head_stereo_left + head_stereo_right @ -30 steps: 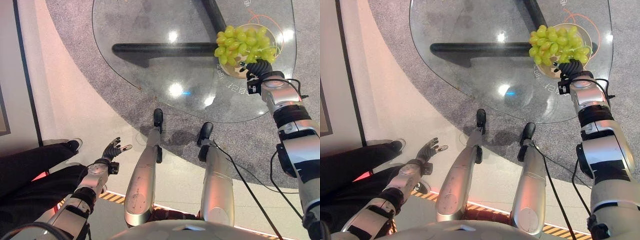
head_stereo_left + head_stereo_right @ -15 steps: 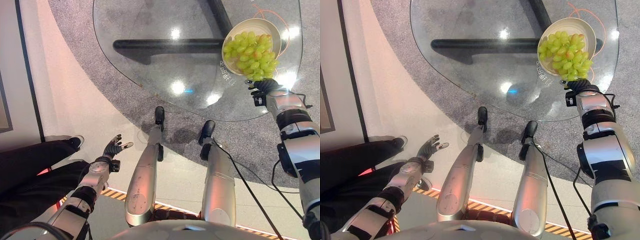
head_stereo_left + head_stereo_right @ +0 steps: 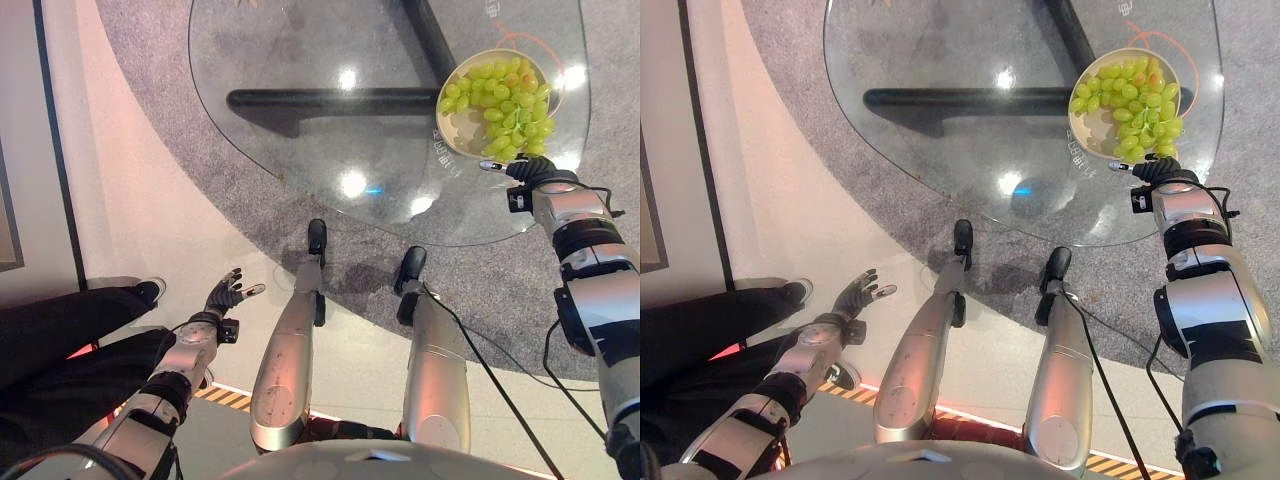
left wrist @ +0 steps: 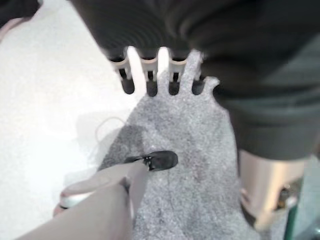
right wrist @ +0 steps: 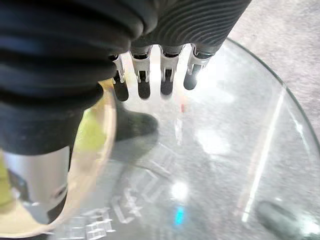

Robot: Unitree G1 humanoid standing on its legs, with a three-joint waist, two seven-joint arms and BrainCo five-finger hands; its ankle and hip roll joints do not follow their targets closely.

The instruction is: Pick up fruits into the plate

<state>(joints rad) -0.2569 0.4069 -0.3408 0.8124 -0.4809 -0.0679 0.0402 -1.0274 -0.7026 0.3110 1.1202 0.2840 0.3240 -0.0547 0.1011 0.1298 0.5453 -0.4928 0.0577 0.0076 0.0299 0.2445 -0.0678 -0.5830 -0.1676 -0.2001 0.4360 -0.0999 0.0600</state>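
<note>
The bunch of green grapes (image 3: 500, 105) lies in the round cream plate (image 3: 1087, 125) near the right edge of the glass surface (image 3: 330, 140), a few berries hanging over the plate's near rim. The right hand (image 3: 530, 172) sits just beside that rim with fingers (image 5: 144, 80) straight and holding nothing; the left hand (image 3: 228, 297), well away from the plate and off the surface, is spread and idle. Grapes look soft, smooth, easily bruised and shed, so lifting by the stem or cupping from beneath seems wisest.

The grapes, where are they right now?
The green grapes lie in the cream plate on the glass table's far right side, just beyond the right hand.
</note>
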